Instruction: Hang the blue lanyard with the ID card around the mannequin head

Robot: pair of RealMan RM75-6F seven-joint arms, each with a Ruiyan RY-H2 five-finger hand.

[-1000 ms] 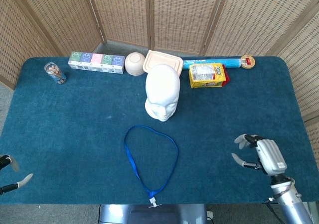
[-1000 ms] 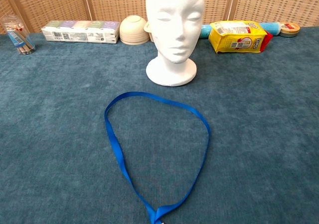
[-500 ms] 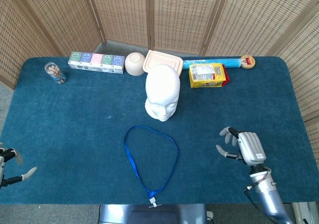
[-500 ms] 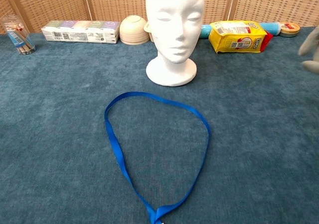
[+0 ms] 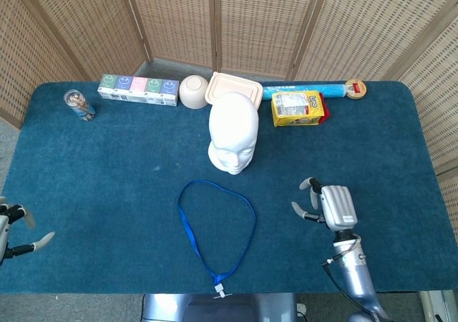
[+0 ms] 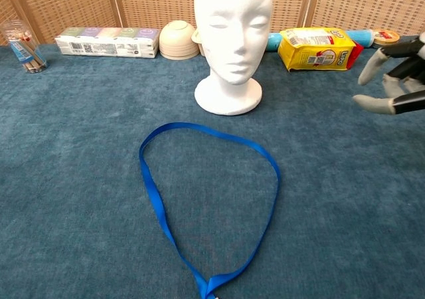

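Note:
The blue lanyard (image 5: 215, 225) lies flat on the table as an open loop (image 6: 209, 199), its clip end at the near edge. The white mannequin head (image 5: 233, 133) stands upright just beyond the loop (image 6: 232, 40). My right hand (image 5: 328, 204) hovers over the cloth to the right of the loop, fingers spread, holding nothing; the chest view catches its fingertips (image 6: 392, 80) at the right edge. My left hand (image 5: 14, 236) shows only at the far left edge, fingers apart and empty. No ID card is visible.
Along the table's far edge stand a glass of small items (image 5: 79, 104), a row of pastel cartons (image 5: 138, 89), a bowl (image 5: 193, 91), a lidded box (image 5: 234, 89), a yellow packet (image 5: 297, 108), a blue roll (image 5: 304, 89) and a tape roll (image 5: 355, 89).
My right hand has moved left and slightly forward, toward the lanyard, entering the chest view. My left hand has shifted a little at the left edge. The lanyard lies unmoved.

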